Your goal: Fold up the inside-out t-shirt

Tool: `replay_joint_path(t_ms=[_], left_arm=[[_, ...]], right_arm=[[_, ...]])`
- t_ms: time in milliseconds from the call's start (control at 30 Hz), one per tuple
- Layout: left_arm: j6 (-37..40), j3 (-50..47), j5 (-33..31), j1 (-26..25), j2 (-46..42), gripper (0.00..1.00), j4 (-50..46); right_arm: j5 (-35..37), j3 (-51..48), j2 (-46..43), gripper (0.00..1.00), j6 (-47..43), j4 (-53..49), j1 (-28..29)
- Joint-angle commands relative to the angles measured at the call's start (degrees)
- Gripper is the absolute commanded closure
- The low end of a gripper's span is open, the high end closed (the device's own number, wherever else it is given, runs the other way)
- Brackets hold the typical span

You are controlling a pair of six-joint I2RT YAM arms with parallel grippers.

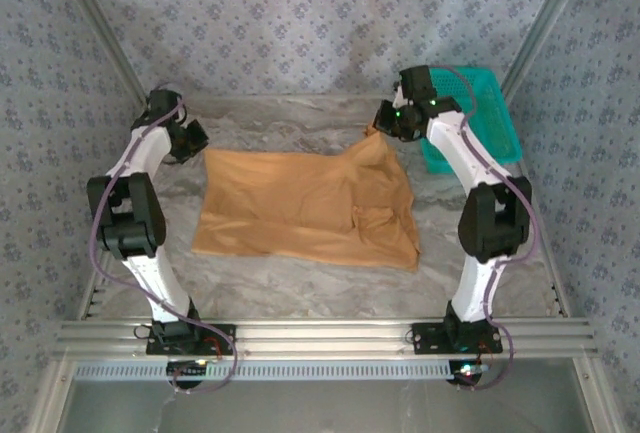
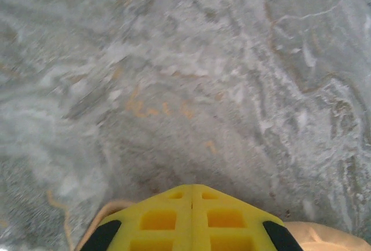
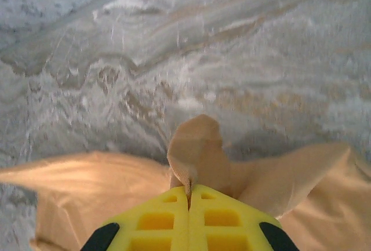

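While looking from above, seeing the inside-out t-shirt [image 1: 300, 208] lying spread on the marble table [image 1: 300, 288], with the far right corner held up by the right gripper [image 1: 385, 121] and the left gripper [image 1: 197, 141] hanging at the far left corner. Noticing a teal basket [image 1: 497, 118] behind the right arm, partly hidden, contents unclear.

Looking from the left wrist: pressing together over the table, tan cloth at both lower corners.

Looking from the right wrist: pinching a raised fold of the t-shirt.
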Motion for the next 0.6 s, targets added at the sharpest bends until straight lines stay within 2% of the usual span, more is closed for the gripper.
replay_joint_path(t_ms=[0, 167, 333, 567], left_arm=[[-1.0, -3.5, 1.0, 0.2, -3.4, 1.00, 2.1], [-0.8, -9.1, 0.0, 0.3, -8.1, 1.00, 3.3], [-0.6, -13.6, -0.8, 0.4, -11.7, 1.00, 3.5], [0.2, -19.1, -2.2, 0.8, -15.5, 1.00, 3.1]], right_arm=[[1.1, -7.6, -6.6, 1.00, -0.9, 0.7, 0.6], [4.2, -19.6, -17.0, 1.00, 0.3, 2.2, 2.8], [5.8, -29.8, -25.6, 1.00, 1.7, 1.8, 2.7], [5.8, -38.3, -30.4, 1.00, 2.2, -0.6, 2.7]])
